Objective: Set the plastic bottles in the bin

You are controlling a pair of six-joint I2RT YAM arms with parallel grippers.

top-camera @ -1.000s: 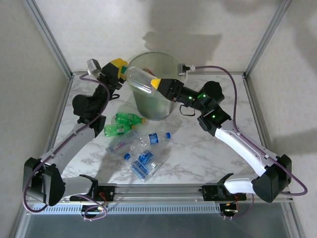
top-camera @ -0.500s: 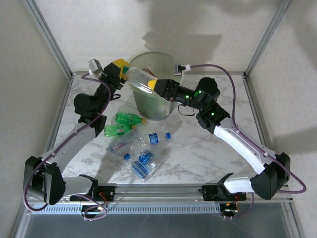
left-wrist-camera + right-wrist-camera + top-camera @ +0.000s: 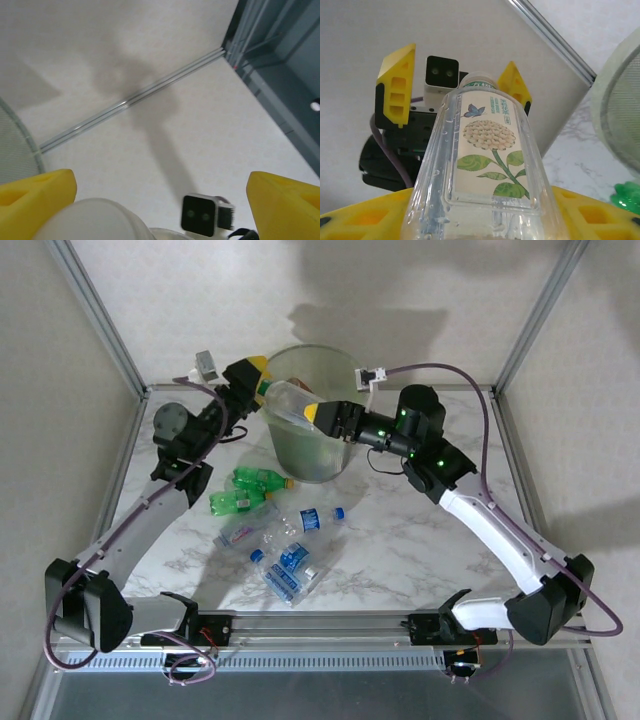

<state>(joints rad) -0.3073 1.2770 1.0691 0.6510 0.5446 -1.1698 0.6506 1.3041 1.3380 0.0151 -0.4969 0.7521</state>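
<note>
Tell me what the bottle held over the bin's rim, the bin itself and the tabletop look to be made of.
The bottle: clear, glossy thin plastic, probably; background shows through, droplets inside. The bin: translucent pale-green plastic; light passes dimly through the wall. The tabletop: smooth white with grey veins; marble or printed laminate, cannot tell.

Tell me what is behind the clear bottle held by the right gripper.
Behind the clear bottle stands the left gripper, open, one yellow finger on each side of the cap, its camera between them. The bottle covers the middle of that gripper's body.
</note>
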